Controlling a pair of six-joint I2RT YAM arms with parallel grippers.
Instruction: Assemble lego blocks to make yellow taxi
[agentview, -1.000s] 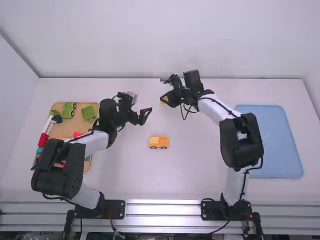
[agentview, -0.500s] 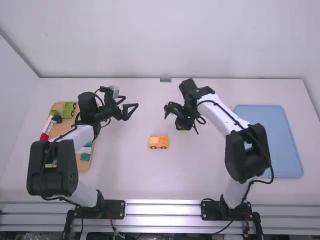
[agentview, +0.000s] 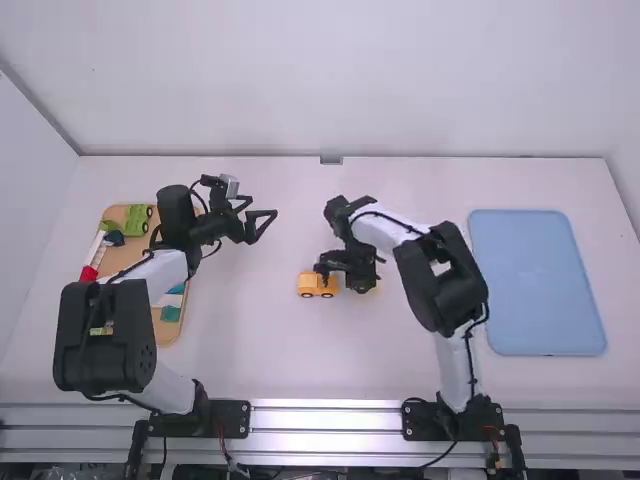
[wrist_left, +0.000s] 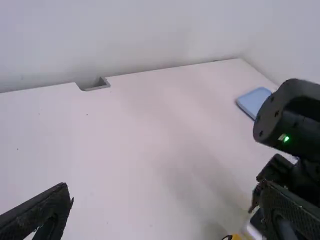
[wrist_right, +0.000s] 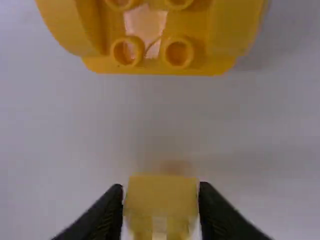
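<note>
High view shows the right gripper (agentview: 368, 287), fingers opening around a yellow block (wrist_right: 161, 202), near the yellow car (agentview: 315, 287). The left gripper (agentview: 264, 207) has its fingers spread

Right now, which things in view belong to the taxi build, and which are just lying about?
Taxi build: yellow wheeled base; yellow block, being released by the right gripper.

Apparently just lying about: blue tray; wooden tray; green wheeled piece and red block there.

Pale back wall (agentview: 320, 80), side wall (agentview: 22, 220) at left, white table (agentview: 260, 350), metal rails (agentview: 325, 424) along its near edge
</note>
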